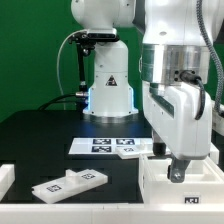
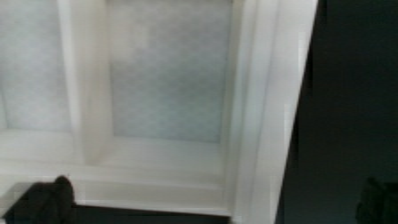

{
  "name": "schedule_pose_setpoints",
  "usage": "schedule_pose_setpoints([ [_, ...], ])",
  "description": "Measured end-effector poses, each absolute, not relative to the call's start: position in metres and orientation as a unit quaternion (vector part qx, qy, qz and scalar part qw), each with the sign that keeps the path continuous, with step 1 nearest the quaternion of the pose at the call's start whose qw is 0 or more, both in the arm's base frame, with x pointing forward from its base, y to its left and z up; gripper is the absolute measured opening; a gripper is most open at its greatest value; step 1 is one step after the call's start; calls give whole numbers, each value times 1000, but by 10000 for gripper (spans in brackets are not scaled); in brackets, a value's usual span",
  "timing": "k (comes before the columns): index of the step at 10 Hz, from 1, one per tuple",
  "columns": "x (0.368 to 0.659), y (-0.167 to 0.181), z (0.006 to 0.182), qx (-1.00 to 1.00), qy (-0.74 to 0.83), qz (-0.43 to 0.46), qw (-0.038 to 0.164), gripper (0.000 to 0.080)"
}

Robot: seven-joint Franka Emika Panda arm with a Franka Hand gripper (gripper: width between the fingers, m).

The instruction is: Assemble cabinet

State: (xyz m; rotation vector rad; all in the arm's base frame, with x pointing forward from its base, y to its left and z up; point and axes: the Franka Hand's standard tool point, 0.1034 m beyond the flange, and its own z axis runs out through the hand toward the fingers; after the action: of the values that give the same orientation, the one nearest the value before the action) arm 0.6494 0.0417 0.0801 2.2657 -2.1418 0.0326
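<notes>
The white cabinet box [image 1: 185, 192] stands at the front right of the black table. My gripper [image 1: 178, 172] is lowered to just above its top edge. In the wrist view the box [image 2: 169, 90] fills the picture very close up, with its inner wall and a thick side wall [image 2: 267, 110]. My gripper [image 2: 210, 205] is open: one dark fingertip [image 2: 47, 200] is over the box, and the other fingertip [image 2: 375, 204] is outside the side wall over the dark table, with a gap between it and the wall. Nothing is held.
A flat white cabinet panel with tags [image 1: 68, 183] lies at the front left. A white block [image 1: 5, 180] sits at the exterior view's left edge. The marker board [image 1: 110, 145] lies mid-table in front of the arm's base [image 1: 108, 90].
</notes>
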Motion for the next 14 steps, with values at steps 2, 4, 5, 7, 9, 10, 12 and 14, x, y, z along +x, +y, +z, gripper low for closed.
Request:
schedule_pose_setpoints([
  [2,650,41,81,731,-682,11,12,797],
  [4,647,36,94,764,-644,39,-17,797],
  [5,632,40,92,773,-633,33,-14,797],
  [7,631,44,92,777,-628,31,-13,797],
  [9,631,45,91,778,-628,30,-12,797],
  [10,631,45,91,779,-626,30,-12,797],
  [12,626,48,90,842,-537,48,-20,797],
  [14,613,54,99,893,-447,51,-22,797],
])
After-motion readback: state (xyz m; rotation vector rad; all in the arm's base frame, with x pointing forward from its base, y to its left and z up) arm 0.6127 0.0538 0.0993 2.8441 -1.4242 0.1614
